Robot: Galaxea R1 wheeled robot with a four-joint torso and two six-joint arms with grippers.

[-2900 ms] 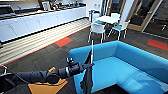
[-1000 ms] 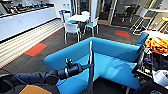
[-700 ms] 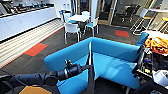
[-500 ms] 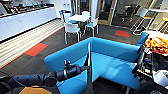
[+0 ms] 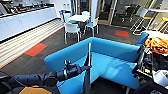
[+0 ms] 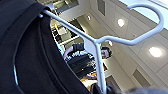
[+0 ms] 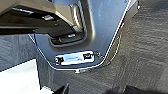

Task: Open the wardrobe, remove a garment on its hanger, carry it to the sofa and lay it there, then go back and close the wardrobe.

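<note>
The bright blue sofa lies just ahead of me in the head view. My left arm reaches in from the lower left, and my left gripper is shut on the thin white hanger. The black garment hangs edge-on from it, over the sofa's near left arm. In the left wrist view the hanger and its curved hook stand against the ceiling, with the black garment draped beside it. The right wrist view looks down at my own grey base and dark carpet.
A white table with white chairs stands beyond the sofa. A long white counter runs along the left wall. A red carpet patch lies left of the sofa. A rack with orange cloth and dark gear stands at the right.
Since about three seconds ago the view has swung, so the sofa now sits central. Over the last second the left arm and hanging garment have barely shifted.
</note>
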